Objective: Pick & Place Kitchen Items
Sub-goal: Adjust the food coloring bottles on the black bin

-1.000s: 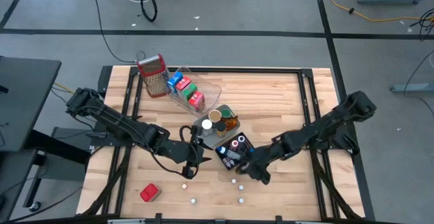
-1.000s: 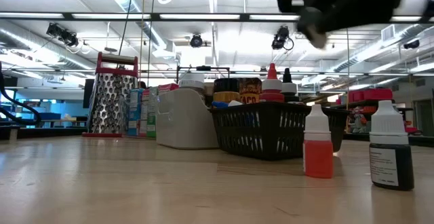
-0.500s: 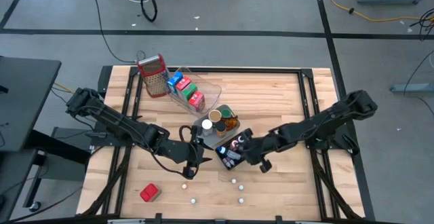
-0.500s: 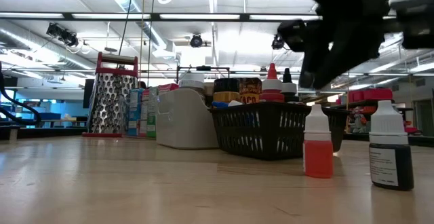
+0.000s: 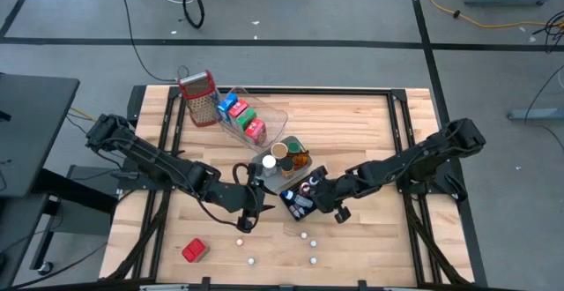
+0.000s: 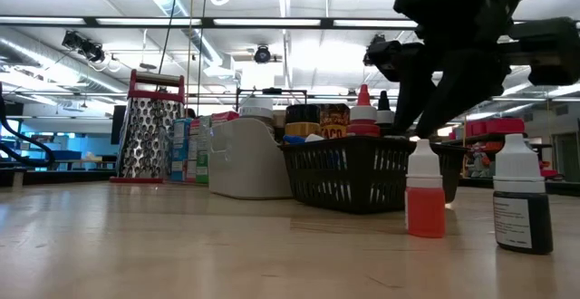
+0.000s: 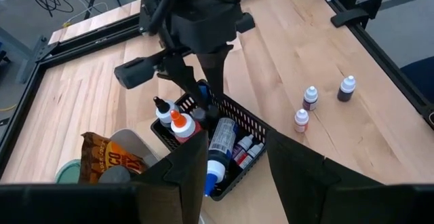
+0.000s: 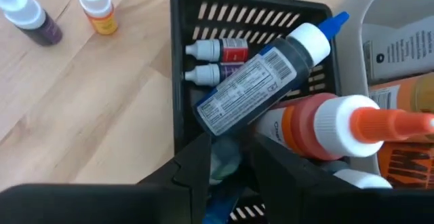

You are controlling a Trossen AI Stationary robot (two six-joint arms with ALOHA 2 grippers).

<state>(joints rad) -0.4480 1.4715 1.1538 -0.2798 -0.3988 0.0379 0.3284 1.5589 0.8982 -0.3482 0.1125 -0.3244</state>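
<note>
A black basket (image 5: 302,198) holds small bottles: a dark one with a white and blue cap (image 8: 261,81), an orange-tipped one (image 8: 352,125) and two tiny ones (image 8: 213,60). My right gripper (image 5: 317,194) hangs over this basket, fingers pointing down into it (image 7: 207,98), shut on a small teal-blue item. My left gripper (image 5: 251,194) waits open just left of the basket (image 7: 224,139). Loose dropper bottles stand on the wood: an orange one (image 6: 425,190), a dark one (image 6: 523,199), and more (image 5: 308,238). My right gripper pinches a small pale teal and blue item (image 8: 224,157) between its two fingers, coming from above and pointing down. The item is down in the near end of the black basket. The fingers hide which part of it they have.
A grey tray with jars and a snack bag (image 5: 286,157) touches the basket's far side. Behind it are a clear tray of red, blue and green cartons (image 5: 247,119) and a metal grater (image 5: 198,97). A red item (image 5: 194,249) lies near the table's near-left edge.
My right gripper has moved from the bare wood near the loose bottles toward the table's far edge. It now stands over the black basket and has come down toward it. The left arm has kept still.
</note>
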